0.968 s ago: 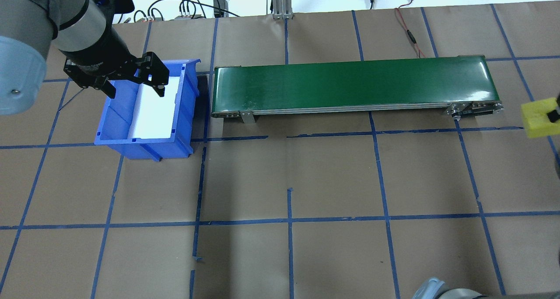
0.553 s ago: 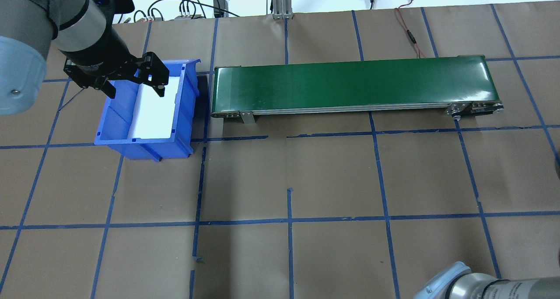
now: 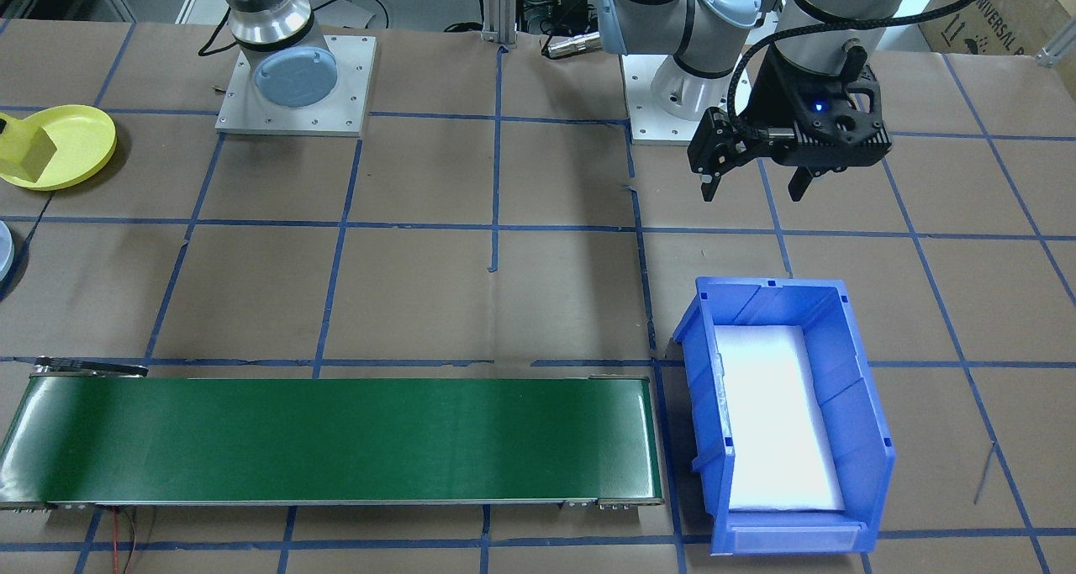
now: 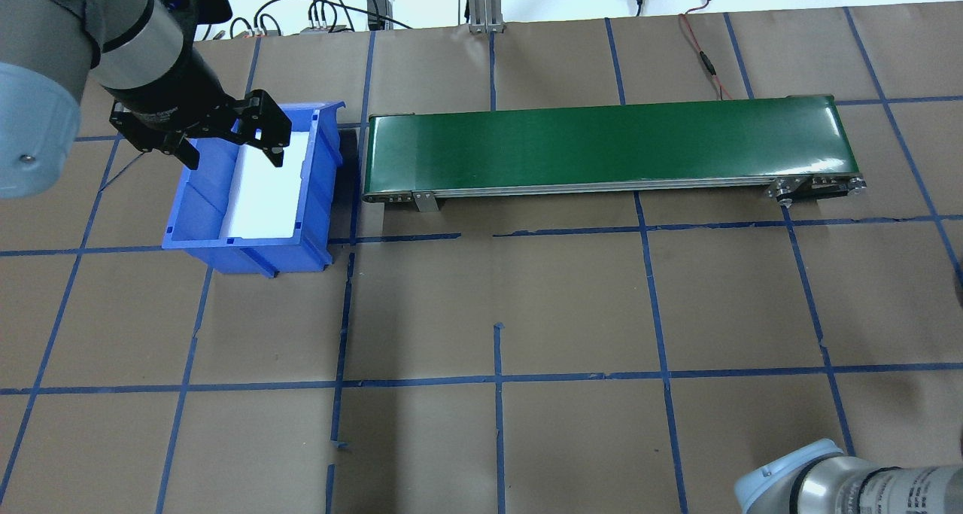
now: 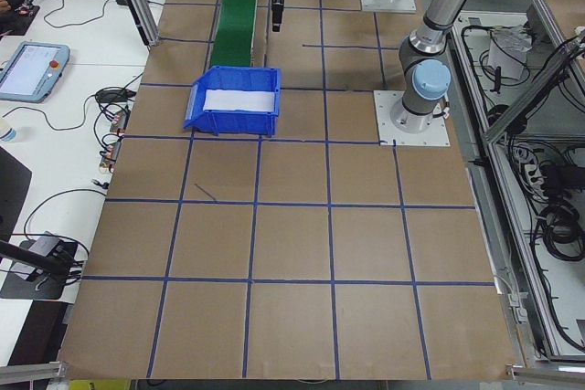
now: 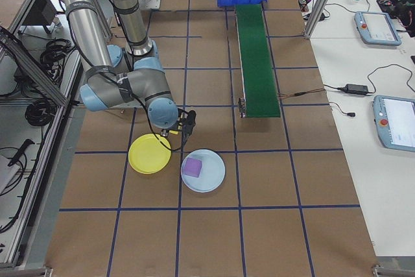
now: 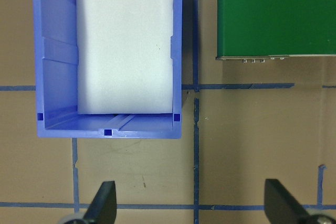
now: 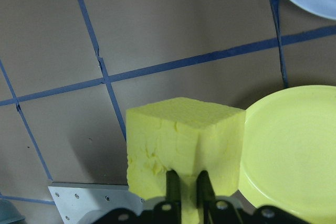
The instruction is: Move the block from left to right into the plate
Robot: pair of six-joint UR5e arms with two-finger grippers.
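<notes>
You had the paper-covered bench (image 4: 572,311), gridded in blue tape, with the green conveyor (image 4: 609,149) along the upper middle of the overhead frame. The blue bin (image 4: 252,190) sat at the conveyor's left end, holding only a white liner.

The left gripper (image 3: 752,183) hung above the bench near the bin, in the upper right of the front-facing frame. Its jaws were spread wide with nothing between them.

The yellow plate (image 3: 76,141) lay at the upper left of that frame. In the right side view a pale blue plate (image 6: 211,176) lay just beside it, carrying a purple block (image 6: 192,167).

The right gripper (image 8: 186,179) was closed on the yellow block (image 8: 184,140), pinching it low on one face. In the wrist frame the block hung at the plate's rim, overlapping its left edge. From the front it looked to be over the plate's left part. How high above the plate it hung, I could not tell.

You were, I judge, at the last step: the block had crossed the bench and only the placing remained. The next move called for a short shift toward the plate's middle, a gentle descent, then opening the jaws. The soft foam could cling to a finger or tip on release near the rim.

The only legible writing was "UNIVERSAL" on the cardboard box (image 3: 979,15) at the upper right of the front-facing frame.
</notes>
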